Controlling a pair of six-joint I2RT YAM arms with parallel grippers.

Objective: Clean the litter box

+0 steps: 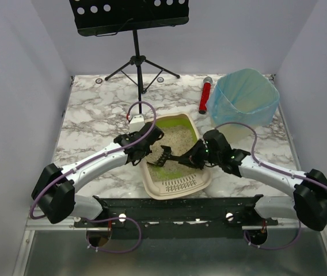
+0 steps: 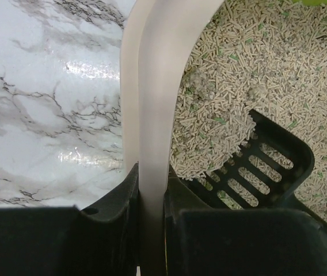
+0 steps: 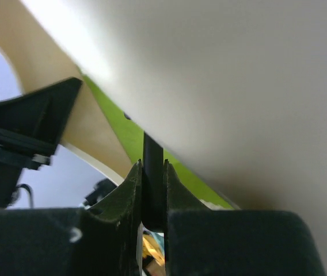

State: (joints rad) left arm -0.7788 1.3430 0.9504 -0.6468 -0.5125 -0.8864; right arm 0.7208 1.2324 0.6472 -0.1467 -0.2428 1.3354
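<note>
The litter box (image 1: 178, 187) is a beige tray with a lime-green inner rim, lying mid-table and filled with tan pellets (image 1: 178, 138); its slotted grille is at the near end. My left gripper (image 1: 142, 150) is shut on the box's left rim (image 2: 158, 86), one finger outside and one inside. My right gripper (image 1: 195, 159) is shut on the handle (image 3: 152, 167) of a black slotted scoop (image 1: 166, 156). The scoop's head (image 2: 264, 167) rests in the pellets (image 2: 278, 63). In the right wrist view the beige wall (image 3: 238, 86) and green rim (image 3: 126, 135) fill the frame.
A bin lined with a translucent blue bag (image 1: 245, 100) stands at the back right. A red cylinder (image 1: 205, 95) lies beside it. A music stand (image 1: 136, 52) stands at the back centre.
</note>
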